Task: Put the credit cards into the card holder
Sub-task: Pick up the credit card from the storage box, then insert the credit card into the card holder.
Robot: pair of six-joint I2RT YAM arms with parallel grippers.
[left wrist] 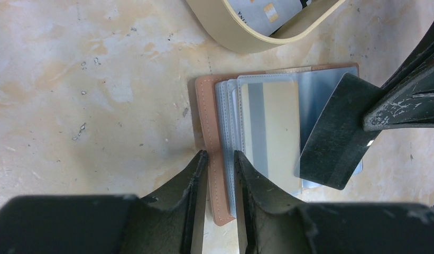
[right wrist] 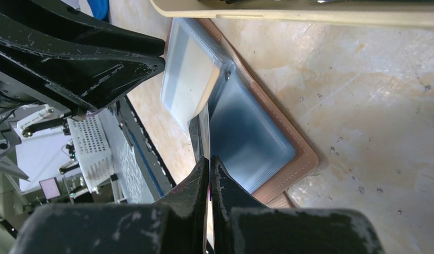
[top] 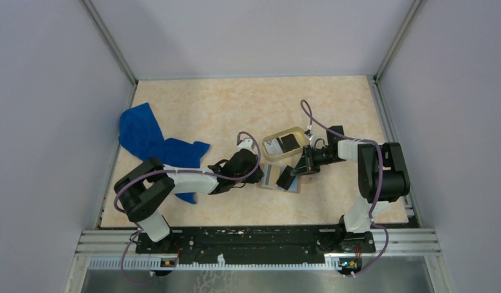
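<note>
Narrow-jawed left gripper [left wrist: 220, 169] pinches card holder [left wrist: 206, 116] edge — likely steadying it — so right gripper [right wrist: 210, 165], clamped on black card [left wrist: 333, 132], can angle it in.

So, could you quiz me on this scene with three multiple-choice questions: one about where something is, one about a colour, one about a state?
1. Seen from above, where does the blue cloth lie?
A) on the left
B) on the right
C) dead centre

2. What colour is the card pinched in the right gripper?
A) white
B) black
C) red

3. How is the card holder lying?
A) flat and open
B) folded shut
C) standing on edge

Answers: 1 A, the overhead view shows it at the left side; 2 B, the pinched card is dark; 3 A, its clear pockets face up.
</note>
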